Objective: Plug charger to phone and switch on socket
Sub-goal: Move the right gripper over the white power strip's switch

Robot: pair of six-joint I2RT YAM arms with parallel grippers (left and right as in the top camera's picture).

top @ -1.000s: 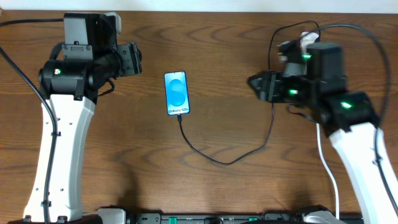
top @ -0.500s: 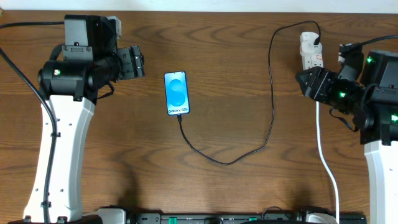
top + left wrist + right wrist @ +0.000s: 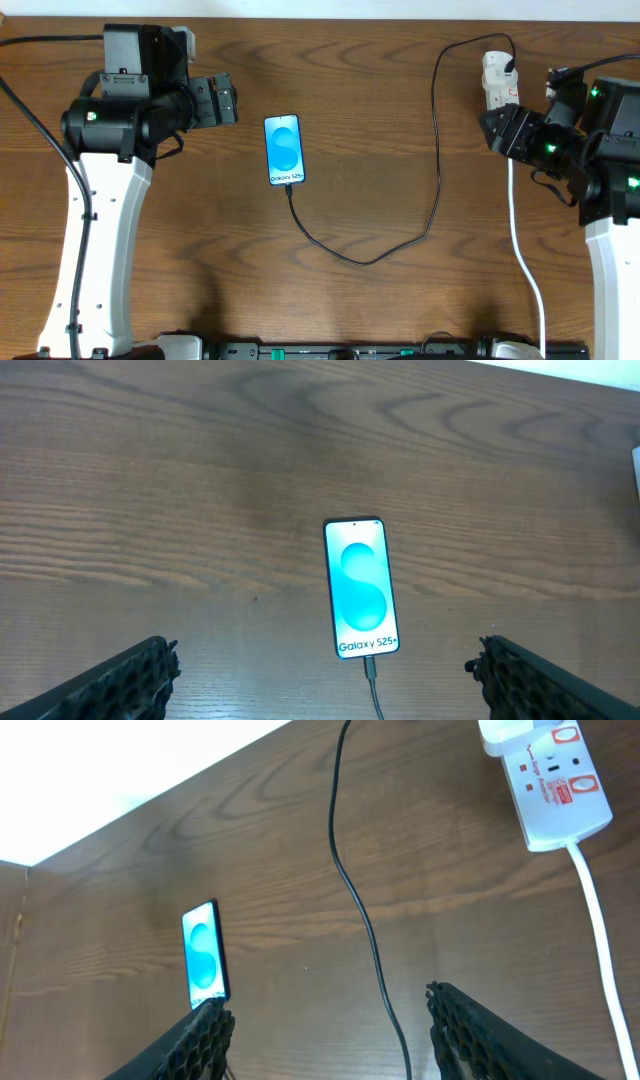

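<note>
1. Dark brown wood grain covers the whole table [image 3: 350, 300], with a pale wall strip along its far edge.
2. We see two arms. The left one runs up its side of the table in a white link, bends at a black elbow, and turns its wrist inward, so the left claw [image 3: 225, 100] points across at the phone [image 3: 283, 150] from well apart.
3. Its fingers [image 3: 130, 680] stand wide, released, with nothing between them.
4. The right arm mirrors it: a white link up the right side and a black wrist turned inward, with the right claw [image 3: 495, 132] hanging just beside the near end of the socket [image 3: 497, 82].
5. Its fingers [image 3: 470, 1030] are also parted and hold nothing.
6. We count one phone, lying flat and screen-up left of centre, lit blue.
7. We count one charger [image 3: 437, 150]. Its tip [image 3: 371, 665] sits at the phone's near edge, and the black cable loops toward us, then climbs to the socket's far end.
8. We count one socket at the far right, showing two red switches [image 3: 579, 788]. We cannot tell whether they are on.
9. One white cord [image 3: 520, 240] trails from the socket toward the near edge.
</note>
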